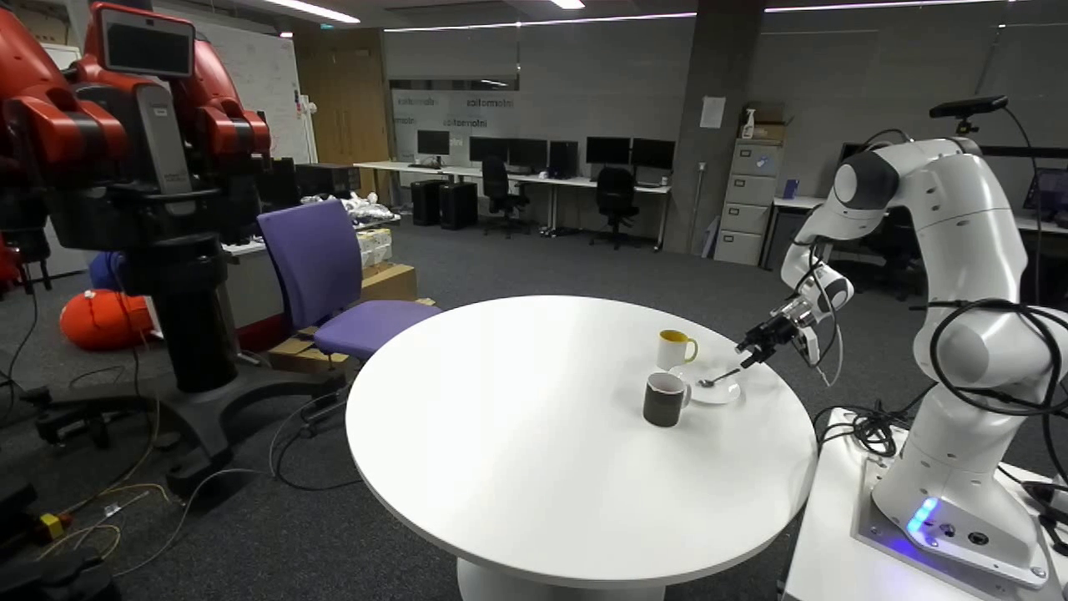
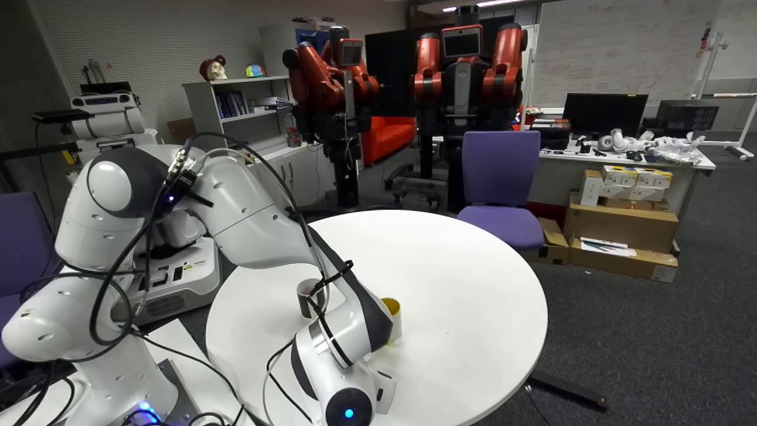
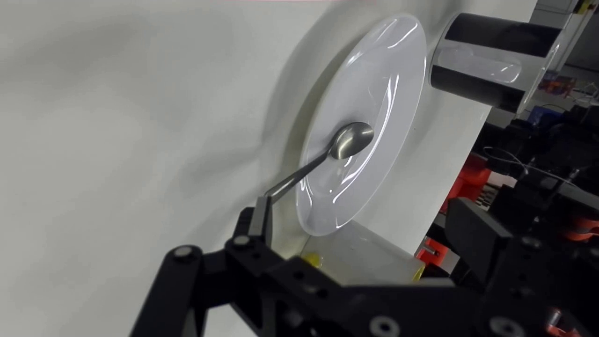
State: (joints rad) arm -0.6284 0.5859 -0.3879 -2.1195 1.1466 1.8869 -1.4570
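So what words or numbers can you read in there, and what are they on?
"informatics", repeated on the back wall, small and seemingly back to front.
Too faint or small to read: writing on the whiteboard, print on the boxes, a label on the red robot.
None that I can see on the dark mug, white mug, plate or spoon.

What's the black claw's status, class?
Claw open. Silver metal spoon ungrasped on round white plate. Possible obstacles: black-and-white cylindrical mug, yellow-lined white cylindrical mug.

wrist view close to spoon (image 3: 352, 141), exterior views farther back, sharing table (image 1: 501, 417)
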